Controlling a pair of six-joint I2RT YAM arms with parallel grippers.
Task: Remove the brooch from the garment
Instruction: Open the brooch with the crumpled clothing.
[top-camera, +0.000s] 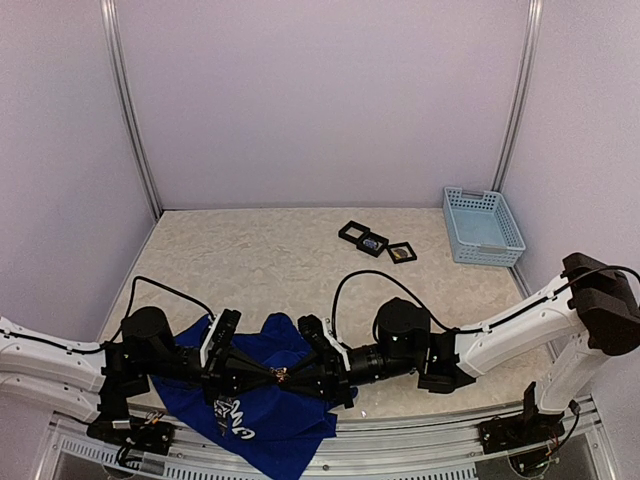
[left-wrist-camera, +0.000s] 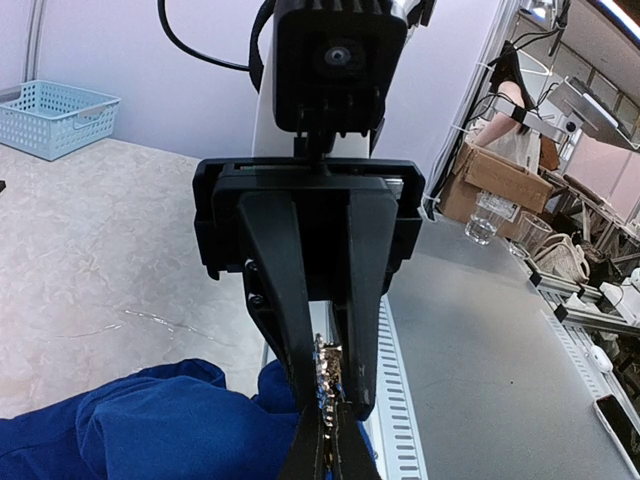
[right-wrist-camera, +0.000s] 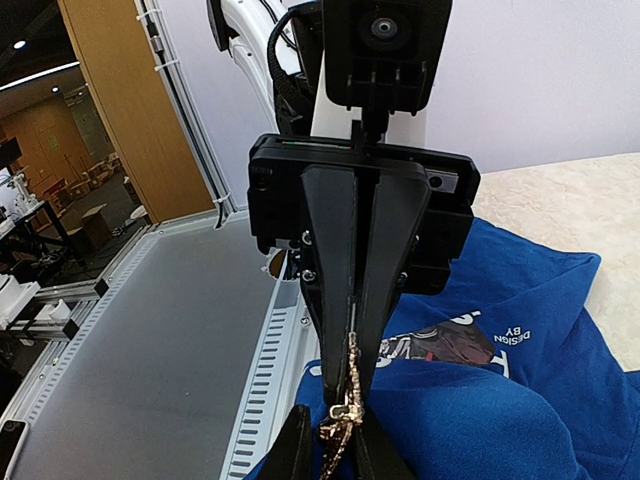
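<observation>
Both arms lie low and almost horizontal over the near edge of the bench (top-camera: 250, 260). They reach toward each other so that the tools meet tip to tip. The left arm comes from the left side with its forearm pointing right. The right arm has its elbow high at the right edge, and its forearm goes down and to the left.

The left tool (top-camera: 272, 374) has its fingers pressed together. In the right wrist view only a thin line shows between them, and they pinch the upper end of the brooch (right-wrist-camera: 345, 400). The right tool (left-wrist-camera: 332, 400) has its fingers drawn close, with a narrow gap that the brooch fills, so it pinches the brooch too.

The brooch is a small golden piece between the two tools. Its other end is at the right tool's fingertips. I cannot tell if the pin is through the cloth.

The garment lies bunched under both tools, at the front of the bench between the arm bases, with white lettering showing. Well apart, at the back, are three black frames (top-camera: 373, 243) just right of centre and a light blue basket (top-camera: 483, 227) at the far right.
</observation>
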